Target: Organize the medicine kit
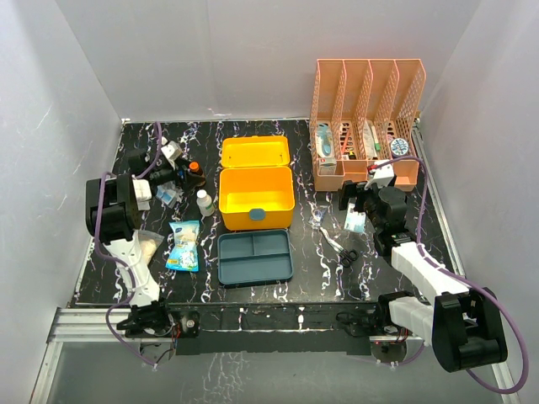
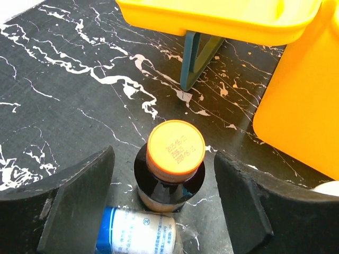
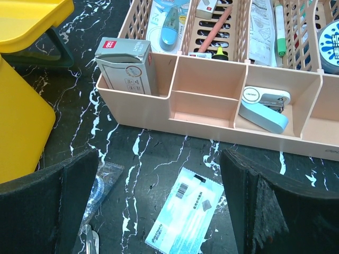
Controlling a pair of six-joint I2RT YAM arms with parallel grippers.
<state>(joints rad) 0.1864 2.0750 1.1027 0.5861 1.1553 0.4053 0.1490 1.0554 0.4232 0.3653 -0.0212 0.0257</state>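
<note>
- We see the medicine kit (image 1: 256,198) in the middle of the desk (image 1: 320,278), lid open, teal insert tray (image 1: 254,257) lying just in front.
- Our left tool (image 2: 164,180) is spread apart, straddling an orange-capped brown bottle (image 2: 175,151).
- Our right tool (image 3: 159,174) gapes above a blue sachet (image 3: 185,214), near the mesh rack (image 3: 265,140).

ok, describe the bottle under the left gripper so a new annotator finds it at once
Start at the yellow medicine kit mid-table and look just left of its open lid. The bottle stands upright there, between the fingers of the open left gripper: dark brown with an orange cap, unlike the white bottle nearby and the blue-labelled one lying beside it.
</note>
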